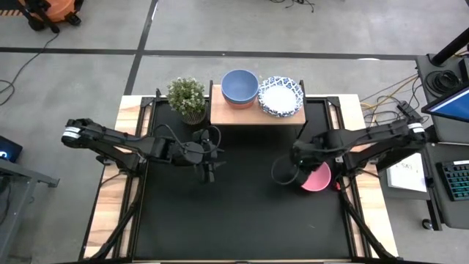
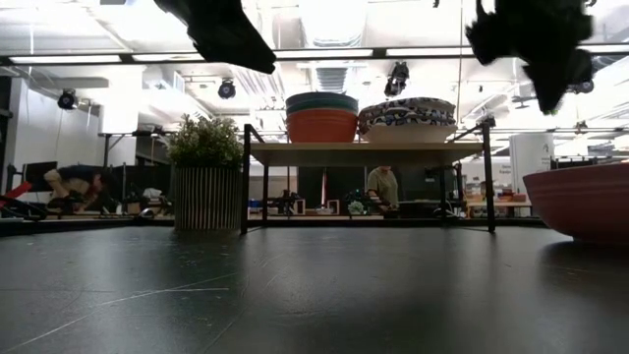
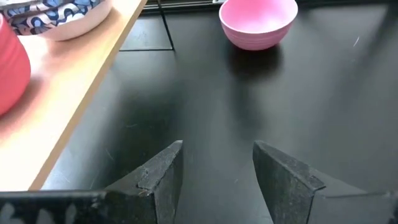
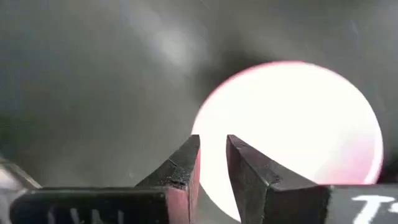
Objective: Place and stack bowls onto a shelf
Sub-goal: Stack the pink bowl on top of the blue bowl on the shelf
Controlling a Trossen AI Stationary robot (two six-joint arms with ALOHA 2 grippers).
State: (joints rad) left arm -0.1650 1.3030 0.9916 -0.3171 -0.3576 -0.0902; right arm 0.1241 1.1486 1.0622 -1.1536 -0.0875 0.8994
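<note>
left arm (image 1: 117, 143): dark jointed links, white band at outer end, black cable looped near wrist | right arm (image 1: 366, 141): dark links, white band at outer end | left pincer (image 3: 217, 177): matte charcoal wedge fingers, scuffed edges | right pincer (image 4: 213, 168): same dark wedges, white lettering on body

Black-matted bench (image 1: 242, 213) carrying a pink bowl (image 1: 319, 178), a potted plant (image 1: 187, 97) and the shelf (image 1: 220, 114), which bears a stack of plain bowls (image 1: 239, 86) beside patterned bowls (image 1: 280, 96).

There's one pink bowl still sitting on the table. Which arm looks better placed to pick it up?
Probably the right. The right gripper hangs right over the pink bowl, fingers nearly closed. The left gripper, open, sits across the mat from it.
</note>
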